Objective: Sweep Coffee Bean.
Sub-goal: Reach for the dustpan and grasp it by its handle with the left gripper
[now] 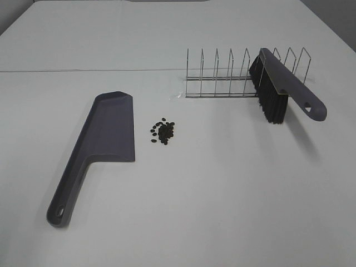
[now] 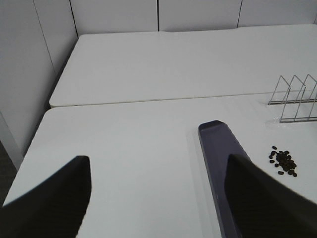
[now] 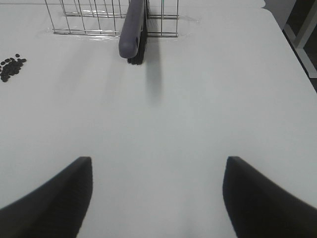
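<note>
The coffee bean (image 1: 162,132) cluster lies as tiny dark ovals on the white table, just right of the purple-grey dustpan (image 1: 105,139), whose handle points to the near left. A matching brush (image 1: 283,83) with black bristles leans in the wire rack (image 1: 239,75) at the back right. Neither arm shows in the high view. My left gripper (image 2: 158,163) is open above the table near the dustpan (image 2: 218,148), with the coffee bean (image 2: 283,161) beyond it. My right gripper (image 3: 158,163) is open and holds nothing, well short of the brush (image 3: 132,29); the coffee bean (image 3: 11,67) lies off to one side.
The white table (image 1: 222,194) is joined by a seam to a second table behind it. The table's left edge drops off beside a grey wall (image 2: 25,74). The rack (image 3: 84,20) has several upright wire dividers.
</note>
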Robot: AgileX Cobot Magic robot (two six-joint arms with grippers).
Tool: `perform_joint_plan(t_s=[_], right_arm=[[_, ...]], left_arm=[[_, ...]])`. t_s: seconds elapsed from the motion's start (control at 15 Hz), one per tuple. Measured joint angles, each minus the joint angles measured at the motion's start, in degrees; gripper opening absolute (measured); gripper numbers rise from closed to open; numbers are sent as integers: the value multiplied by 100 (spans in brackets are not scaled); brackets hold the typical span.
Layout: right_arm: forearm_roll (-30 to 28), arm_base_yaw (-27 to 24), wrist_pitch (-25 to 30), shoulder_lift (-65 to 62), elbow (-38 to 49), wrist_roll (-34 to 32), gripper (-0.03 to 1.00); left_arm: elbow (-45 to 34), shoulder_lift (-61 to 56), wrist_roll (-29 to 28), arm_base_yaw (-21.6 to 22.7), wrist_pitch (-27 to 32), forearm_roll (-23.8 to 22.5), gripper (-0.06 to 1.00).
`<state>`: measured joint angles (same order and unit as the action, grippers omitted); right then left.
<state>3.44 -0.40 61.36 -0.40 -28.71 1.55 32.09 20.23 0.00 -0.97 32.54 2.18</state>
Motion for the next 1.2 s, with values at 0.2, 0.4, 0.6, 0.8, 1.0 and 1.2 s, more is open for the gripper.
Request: perform_joint_plan(t_s=[0.2, 0.4, 0.6, 0.8, 1.0, 1.2], right_arm=[[0, 0, 0, 0, 0, 0, 70], [0, 0, 0, 0, 0, 0, 70], [0, 0, 0, 0, 0, 0, 70], [0, 0, 0, 0, 0, 0, 70], [0, 0, 0, 0, 0, 0, 70], [0, 0, 0, 0, 0, 0, 70]], left_arm=[[584, 1833, 0, 0, -143, 29, 72], [1748, 4045, 0, 0, 258, 447, 72], [2704, 5575, 0, 0, 894, 602, 72], [3317, 6520, 0, -223, 1467, 613, 72], [3484, 7265, -470, -865, 1702, 435, 72], [3484, 7844, -1404, -1576, 1828, -183, 72]])
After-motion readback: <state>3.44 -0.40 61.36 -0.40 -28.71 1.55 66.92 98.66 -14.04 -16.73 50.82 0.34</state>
